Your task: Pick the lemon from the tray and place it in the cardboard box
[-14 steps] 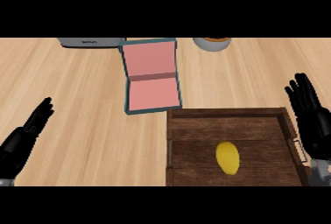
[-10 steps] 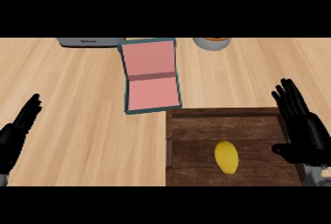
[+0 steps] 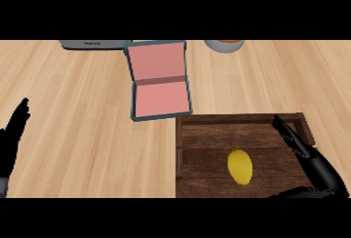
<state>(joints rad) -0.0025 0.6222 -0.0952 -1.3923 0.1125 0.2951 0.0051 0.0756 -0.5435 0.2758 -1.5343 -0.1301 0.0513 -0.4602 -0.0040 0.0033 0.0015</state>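
Note:
A yellow lemon [image 3: 240,167] lies in the middle of a dark wooden tray [image 3: 205,125] at the lower right of the head view. An open box [image 3: 159,81] with a pink inside and teal rim lies flat on the counter, up and left of the tray. My right hand [image 3: 312,162] is open over the tray's right part, fingers straight and pointing up-left, a short way right of the lemon without touching it. My left hand [image 3: 14,128] rests open at the left edge, fingers up.
A grey appliance [image 3: 93,44] sits at the top left edge. A round cup or bowl [image 3: 225,45] stands at the top, right of the box. Bare wooden counter [image 3: 82,139] stretches between the left hand and the tray.
My right hand has moved left and down, from beside the tray's right edge to over its inside, nearer the lemon. My left hand has drifted toward the left edge. The lemon has not moved.

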